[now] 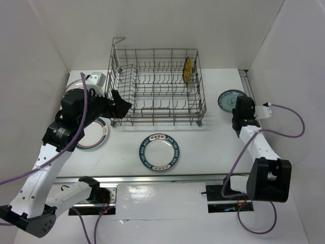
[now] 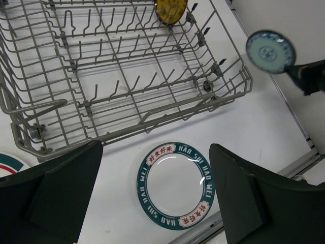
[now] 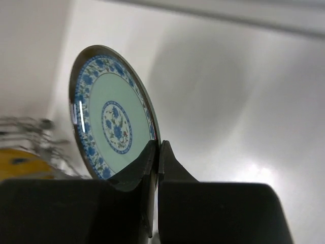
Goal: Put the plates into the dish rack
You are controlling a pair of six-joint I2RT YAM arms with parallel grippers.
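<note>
Yellow is the only colour inside the dish rack [image 1: 157, 86] right now. One yellow plate [image 1: 188, 69] stands on its edge between the tines, at the rack's 2 o'clock corner in the top view. So I think one plate is done and the others are left to do.

My right tool [image 3: 157, 157] is pinched tight on the rim of the teal-blue patterned plate [image 3: 111, 127]. It holds the plate tilted with its face up, at 3 o'clock from the rack and apart from it. I think this plate goes in next.

The lettered plate [image 1: 159, 151] lies flat on the table [image 1: 213, 152], at 6 o'clock from the rack and near its front wall. A white plate with teal and red on its rim [image 1: 99, 136] lies flat at 8 o'clock, partly hidden under my left arm. I can see only five plates. If there is a sixth, it is hidden from me.

My left tool [image 1: 121, 105] is spread wide with nothing in it. It hangs by the rack's 7 o'clock corner.

On the lettered plate's dark rim I can read "HAO SHI" in white letters. There are more letters around the rim, and I think some say "WEI". Little red boxes between them hold Chinese signs that I cannot read. I see no brand name anywhere.
</note>
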